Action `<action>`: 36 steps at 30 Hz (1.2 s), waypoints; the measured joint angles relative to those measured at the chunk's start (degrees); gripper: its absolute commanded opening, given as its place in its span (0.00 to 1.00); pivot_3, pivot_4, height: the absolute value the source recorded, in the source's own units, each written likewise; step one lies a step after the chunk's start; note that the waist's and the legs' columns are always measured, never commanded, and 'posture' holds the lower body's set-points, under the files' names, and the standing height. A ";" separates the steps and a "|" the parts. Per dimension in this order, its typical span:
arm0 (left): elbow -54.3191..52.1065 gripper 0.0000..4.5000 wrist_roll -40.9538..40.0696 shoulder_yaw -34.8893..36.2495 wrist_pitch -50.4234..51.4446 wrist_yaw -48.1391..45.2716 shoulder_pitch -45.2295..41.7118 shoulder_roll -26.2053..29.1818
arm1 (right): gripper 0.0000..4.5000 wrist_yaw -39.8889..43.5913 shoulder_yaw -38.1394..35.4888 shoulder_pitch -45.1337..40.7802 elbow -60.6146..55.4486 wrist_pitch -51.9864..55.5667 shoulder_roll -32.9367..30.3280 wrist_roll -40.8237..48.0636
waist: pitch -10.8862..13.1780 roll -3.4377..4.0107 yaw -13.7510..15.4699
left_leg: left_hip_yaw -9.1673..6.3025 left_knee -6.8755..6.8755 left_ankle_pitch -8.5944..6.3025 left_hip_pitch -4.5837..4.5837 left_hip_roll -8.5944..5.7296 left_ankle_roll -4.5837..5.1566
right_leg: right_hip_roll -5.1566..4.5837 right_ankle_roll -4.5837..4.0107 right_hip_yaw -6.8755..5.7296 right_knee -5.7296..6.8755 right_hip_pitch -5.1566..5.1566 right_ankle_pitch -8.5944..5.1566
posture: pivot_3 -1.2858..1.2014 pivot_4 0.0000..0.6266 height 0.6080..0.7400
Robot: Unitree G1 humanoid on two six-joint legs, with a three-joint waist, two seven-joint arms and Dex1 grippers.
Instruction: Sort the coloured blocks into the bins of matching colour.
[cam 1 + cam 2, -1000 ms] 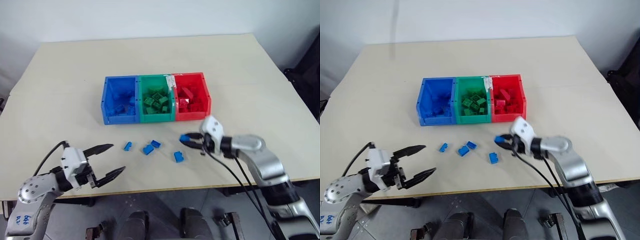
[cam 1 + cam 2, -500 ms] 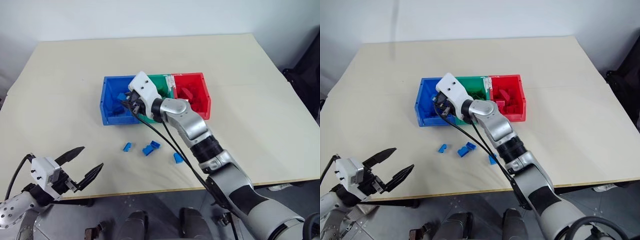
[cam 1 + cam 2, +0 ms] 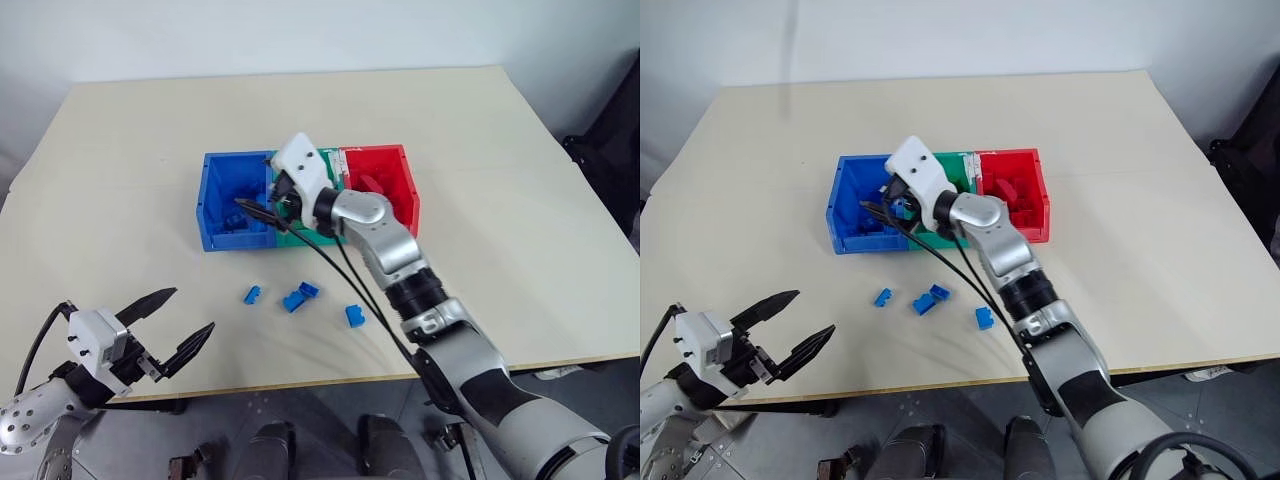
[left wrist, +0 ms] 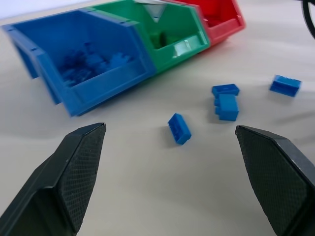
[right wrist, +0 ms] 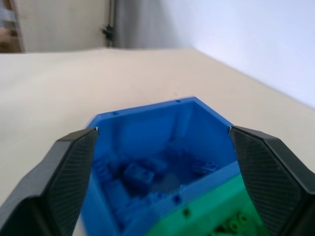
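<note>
**Step in hand.** Judged a release: right gripper (image 3: 262,209) hangs over the blue bin (image 3: 212,215), jaws spread wide, nothing between them in the right wrist view. In the right eye view a small blue piece (image 3: 902,209) shows close by its fingers; whether it is a dropping block or bin contents cannot be told.

**Next move.** Likely a reach for one of the blocks on the table; it calls for drawing the right arm back toward the near edge and lowering open jaws astride a single block, clear of its neighbours.

**Left gripper** (image 3: 170,323). Jaws wide, empty, held above the near table edge. The loose blocks and the bins lie ahead of it.

**Loose blocks, four on the table** (image 3: 120,150), all nearer than the right gripper:
- single block (image 3: 252,294), closest ahead of the left gripper
- pair touching or nearly so (image 3: 301,295), between the other two
- single block (image 3: 355,315), under the right forearm

**Bins, joined in a row:**
- blue bin: directly below the right gripper; several blue blocks lie in it
- green bin (image 4: 179,48): just beside the right gripper; green bricks inside, partly hidden by the arm
- red bin (image 3: 400,165): on the green bin's far side from the blue bin; red bricks inside
</note>
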 measured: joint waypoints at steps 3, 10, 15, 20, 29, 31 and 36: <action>0.65 1.00 -0.08 -2.39 1.13 -2.20 -3.15 1.89 | 0.99 5.48 -1.92 7.12 -8.63 -0.06 -6.96 2.78 | 0.00 0.00 0.23 | 0.01 0.00 -0.02 -0.01 0.01 0.02 | 0.01 0.00 -0.01 -0.04 0.02 0.00 | 0.52 0.24 1.00; 7.33 1.00 0.70 -10.19 2.54 -6.81 -13.68 3.95 | 0.99 18.06 -14.08 32.09 -20.49 -4.52 -25.04 11.13 | 0.02 0.03 0.77 | 0.29 0.04 -0.14 0.04 -0.07 0.10 | 0.07 0.04 -0.02 -0.19 0.11 0.02 | 0.52 0.24 1.00; 12.68 1.00 2.08 -15.22 0.29 -11.97 -20.63 4.12 | 0.99 23.84 -27.22 48.76 -22.24 -9.84 -33.03 15.66 | 0.02 0.06 1.42 | 0.40 0.07 -0.15 0.11 0.03 0.05 | 0.19 0.04 0.00 -0.26 0.19 0.02 | 0.52 0.24 1.00; 15.69 1.00 2.48 -16.77 -0.68 -16.38 -22.61 4.50 | 0.99 28.10 -32.40 55.67 -19.25 -16.84 -36.53 15.64 | 0.02 0.06 1.28 | 0.65 0.12 -0.15 0.25 0.13 0.05 | 0.28 0.05 0.21 -0.39 0.21 0.02 | 0.52 0.24 1.00; 17.89 1.00 4.70 -16.11 -4.60 -16.62 -22.95 4.94 | 0.99 26.39 -24.96 52.60 -25.22 -6.59 -36.86 16.53 | 0.02 0.06 1.30 | 0.61 0.21 -0.16 0.24 0.31 0.02 | 0.27 0.05 0.28 -0.38 0.18 0.02 | 0.52 0.24 1.00; 17.53 1.00 4.62 -14.72 -4.94 -16.35 -21.61 5.31 | 0.99 23.69 -21.05 49.16 -28.87 0.27 -36.85 16.96 | 0.01 0.07 1.34 | 0.60 0.20 -0.16 0.24 0.40 0.01 | 0.26 0.05 0.28 -0.37 0.16 0.02 | 0.52 0.24 1.00; 15.05 1.00 3.40 -9.77 -4.71 -16.44 -12.64 6.84 | 0.99 19.58 -11.48 42.62 -34.24 11.94 -33.63 17.39 | 0.01 0.06 1.75 | 0.40 0.18 -0.23 0.13 0.39 -0.01 | 0.24 0.03 0.20 -0.49 0.15 0.02 | 0.52 0.24 1.00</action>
